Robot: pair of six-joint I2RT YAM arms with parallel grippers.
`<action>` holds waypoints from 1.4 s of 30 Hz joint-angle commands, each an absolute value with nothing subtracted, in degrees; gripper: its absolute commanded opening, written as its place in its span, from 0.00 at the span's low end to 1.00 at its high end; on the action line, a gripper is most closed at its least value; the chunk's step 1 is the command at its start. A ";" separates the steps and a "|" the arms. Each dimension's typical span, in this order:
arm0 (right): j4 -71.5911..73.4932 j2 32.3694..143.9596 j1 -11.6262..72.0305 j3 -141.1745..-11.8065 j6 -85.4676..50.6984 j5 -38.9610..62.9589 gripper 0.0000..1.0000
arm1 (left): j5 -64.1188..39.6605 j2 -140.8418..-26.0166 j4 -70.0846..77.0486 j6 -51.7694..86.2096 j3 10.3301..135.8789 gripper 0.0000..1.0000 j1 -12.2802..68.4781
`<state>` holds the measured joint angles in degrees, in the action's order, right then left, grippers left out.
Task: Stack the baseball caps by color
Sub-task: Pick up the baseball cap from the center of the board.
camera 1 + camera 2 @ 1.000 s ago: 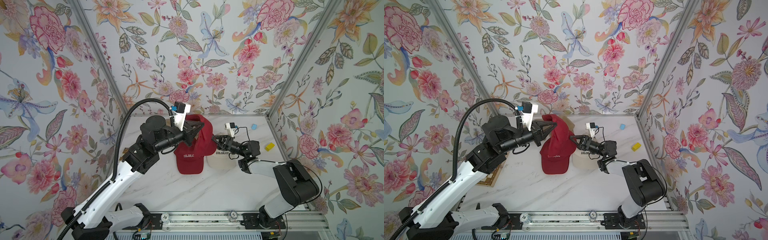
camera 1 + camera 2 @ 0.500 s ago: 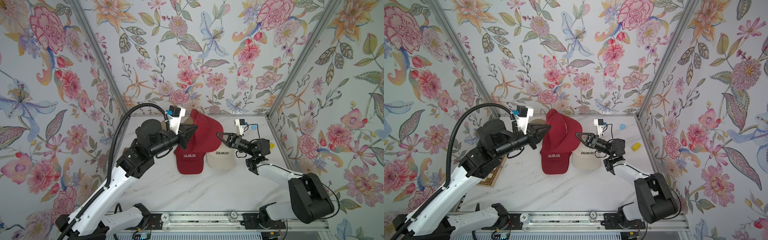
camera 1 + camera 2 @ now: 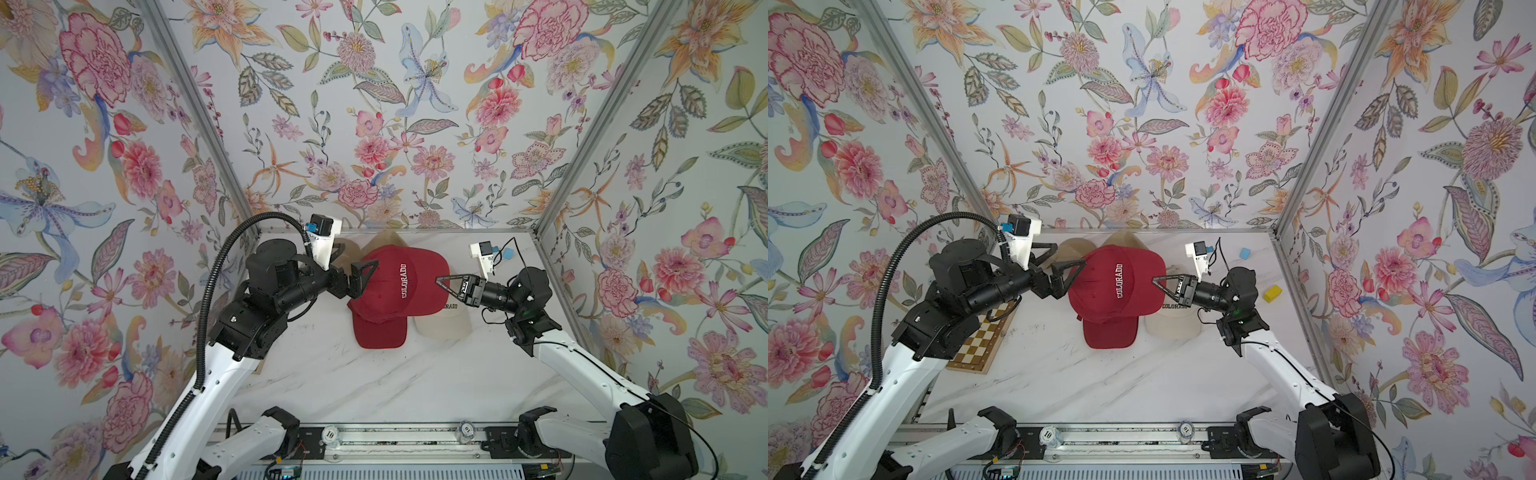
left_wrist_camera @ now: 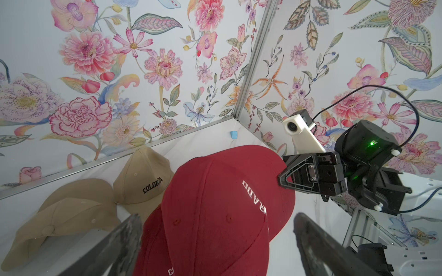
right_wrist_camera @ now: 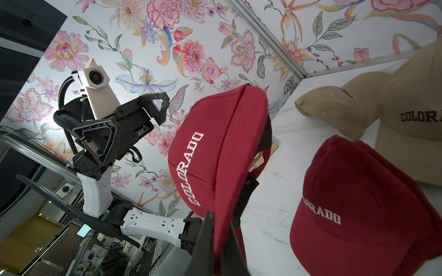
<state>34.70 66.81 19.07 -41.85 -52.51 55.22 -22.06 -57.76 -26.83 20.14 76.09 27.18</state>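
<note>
White marble tabletop (image 3: pixel 374 386) forms the floor of the flowered booth, and a checkered wooden board (image 3: pixel 980 345) lies at its left edge under the left arm. Above the middle, a dark red cap (image 3: pixel 399 282) hangs in the air, COLORADO lettering upward. Its brim is pinched in the clenched right gripper (image 3: pixel 439 281). The left gripper (image 3: pixel 1069 254) stands just beside the crown with its jaws spread wide, gripping nothing. Directly below lies a second dark red cap (image 3: pixel 380 334) on the marble, with a cream cap (image 3: pixel 444 326) just beside it on the right. A tan cap (image 4: pixel 143 176) and a flatter tan cap (image 4: pixel 71 210) sit side by side near the back wall. A yellow block (image 3: pixel 1272 294) and a blue block (image 3: pixel 1245 252) lie near the right wall.
</note>
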 commanded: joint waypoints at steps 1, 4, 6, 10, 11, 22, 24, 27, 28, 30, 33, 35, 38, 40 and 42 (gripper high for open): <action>29.68 64.91 18.68 -45.03 -47.33 56.33 0.00 | -23.42 -55.80 -29.35 19.26 73.28 1.00 24.78; 27.46 64.58 18.57 -46.18 -45.83 56.30 0.00 | -24.21 -54.22 -29.14 21.09 69.61 1.00 23.04; 26.10 64.47 18.48 -46.84 -44.87 56.25 0.00 | -24.40 -53.21 -29.18 22.39 67.54 1.00 22.55; 24.66 64.60 18.36 -48.10 -43.78 56.32 0.00 | -26.90 -51.05 -26.51 25.89 62.24 1.00 22.27; 24.48 64.77 18.20 -48.32 -43.61 56.33 0.00 | -28.04 -50.44 -24.92 27.21 60.72 1.00 22.25; 24.31 64.99 18.33 -48.87 -43.07 56.40 0.00 | -35.55 -49.20 -11.78 34.92 50.44 1.00 22.37; 24.35 65.00 18.34 -48.98 -43.06 56.50 0.00 | -36.69 -49.81 -9.11 35.86 49.57 1.00 22.26; 24.35 65.09 18.31 -49.04 -42.89 56.50 0.00 | -38.61 -50.39 -5.00 37.33 48.44 0.93 22.31; 24.27 65.14 18.28 -49.04 -42.89 56.49 0.00 | -39.18 -50.52 -4.37 37.36 48.28 0.91 22.30; 24.30 65.20 18.29 -48.92 -42.80 56.42 0.00 | -39.93 -50.54 -3.70 37.23 48.25 0.85 22.26; 24.25 65.40 18.39 -48.88 -42.72 56.43 0.00 | -40.48 -50.35 -3.52 36.91 48.43 0.77 22.26; 24.25 65.70 18.46 -48.90 -42.58 56.41 0.00 | -40.60 -50.08 -3.12 36.91 48.43 0.71 22.30; 24.39 66.14 18.62 -48.93 -42.49 56.42 0.00 | -40.85 -49.60 -2.66 36.91 48.52 0.64 22.27; 24.40 66.52 18.64 -48.80 -42.37 56.43 0.00 | -41.17 -49.35 -2.22 36.98 48.52 0.59 22.04; 24.43 66.69 18.77 -48.66 -42.12 56.32 0.00 | -41.36 -48.92 -1.70 37.00 48.60 0.53 21.91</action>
<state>23.57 66.13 18.57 -46.83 -43.64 55.37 -39.31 -50.24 -4.40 37.04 48.71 22.50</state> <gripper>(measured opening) 0.054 0.541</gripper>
